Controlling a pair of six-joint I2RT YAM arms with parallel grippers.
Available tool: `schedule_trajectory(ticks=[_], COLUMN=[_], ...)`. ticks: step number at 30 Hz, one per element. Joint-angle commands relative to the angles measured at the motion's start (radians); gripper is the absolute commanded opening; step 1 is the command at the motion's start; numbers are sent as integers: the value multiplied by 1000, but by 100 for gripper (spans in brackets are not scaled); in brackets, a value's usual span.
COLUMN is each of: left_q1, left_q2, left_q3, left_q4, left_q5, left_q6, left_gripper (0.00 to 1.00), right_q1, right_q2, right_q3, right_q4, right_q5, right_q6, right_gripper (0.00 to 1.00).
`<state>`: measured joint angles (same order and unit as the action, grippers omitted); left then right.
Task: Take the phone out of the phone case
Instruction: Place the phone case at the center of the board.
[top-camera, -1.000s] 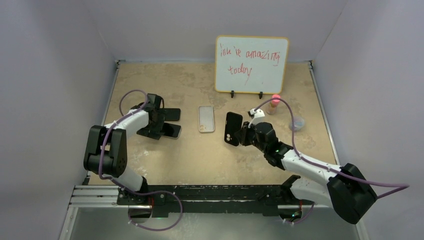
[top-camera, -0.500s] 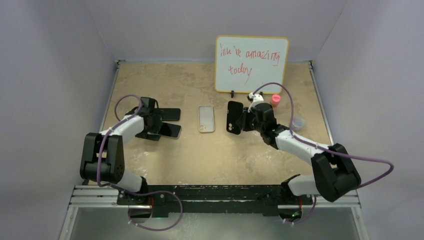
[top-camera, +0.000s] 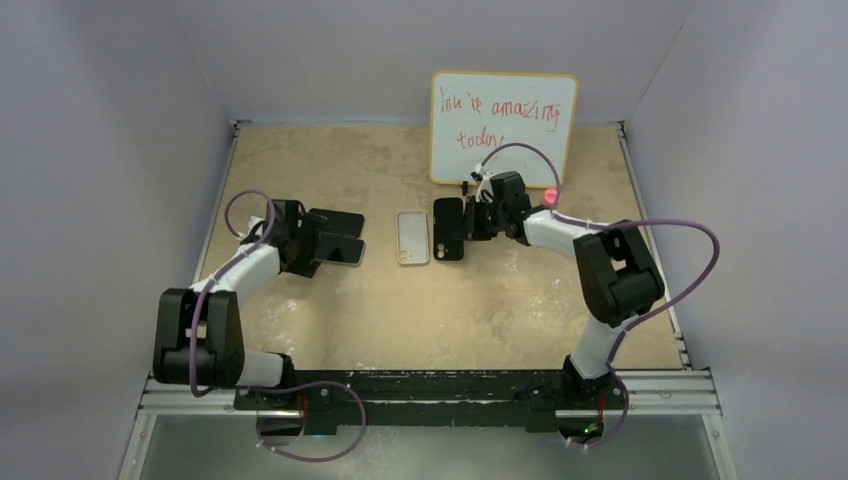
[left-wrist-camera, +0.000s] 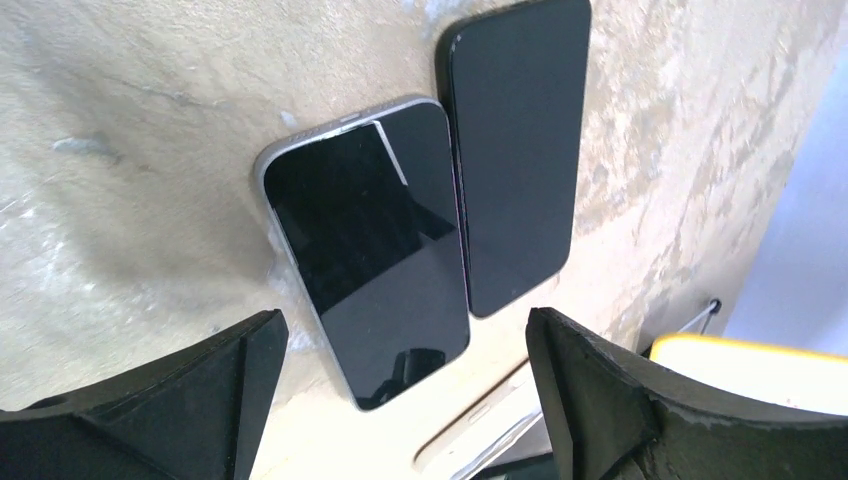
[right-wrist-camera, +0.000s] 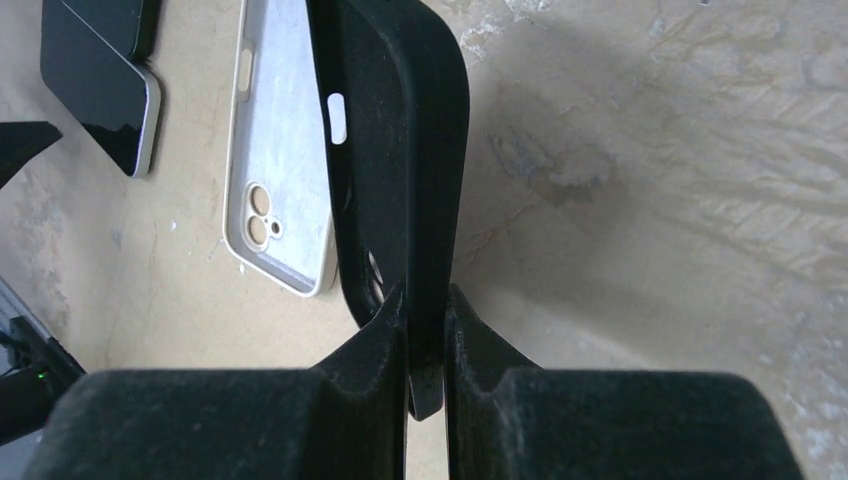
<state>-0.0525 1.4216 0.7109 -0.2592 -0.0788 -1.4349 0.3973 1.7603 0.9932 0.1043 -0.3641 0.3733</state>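
Black, matte and rubbery-looking, the black case (right-wrist-camera: 400, 150) is held roughly flat in the right wrist view. One long wall is clamped tight in the right gripper (right-wrist-camera: 425, 305). Gripping the thin wall rather than the broad back probably gives the narrow fingers something to bite. Light shows through the side slot, so I judge it empty, and its inner face is in view.

Seen from above, it hangs just beside the white case (right-wrist-camera: 280, 180), at that case's 3 o'clock. The white case lies flat on the sandy, mottled table (top-camera: 400, 310). It is pale, with a raised rim, rounded corners and a two-hole camera cut-out, and there is no phone in it.

At its 9 o'clock, well apart, two bare phones lie screen-up with their long edges touching. The silver phone (left-wrist-camera: 365, 260) has a metallic rounded rim, and the black phone (left-wrist-camera: 515, 150) is dark all over. Both are glossy glass slabs and likely slippery.

The left gripper (left-wrist-camera: 402, 320) hovers over them with its fingers spread wide, holding nothing. A whiteboard (top-camera: 503, 128) stands at the table's 12 o'clock.

With both phones out, the task looks essentially done.
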Motion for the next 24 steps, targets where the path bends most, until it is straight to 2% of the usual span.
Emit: schedule_trajectory(ticks=[1,6,12,15,19,24], left_q1=[12,13,13,11,-35,-143], left_q2=[-124,-265,-433,-511,-552,-617], left_q3=[-47,-53,55,110,187,244], left_q4=[-41,-112,-244,-267,-312,-355], left_q5=[26,-9,-147,-188,-248,-376], left_q6=[125,256,516,653,798,926], left_gripper=[94,94,94,94,95,95], right_q1=[2,2,2,2,2,2], right_q2=[67,132,140,118,15,-216], right_q3=[78,119,153,155,124,41], right_q4=[-75,-93,-157,-189,-206,-224], right_q5=[-86,-101,-81,-57,30,215], right_q6=[23,45,19,7,-3,0], right_gripper=[10,28,47,53,64,68])
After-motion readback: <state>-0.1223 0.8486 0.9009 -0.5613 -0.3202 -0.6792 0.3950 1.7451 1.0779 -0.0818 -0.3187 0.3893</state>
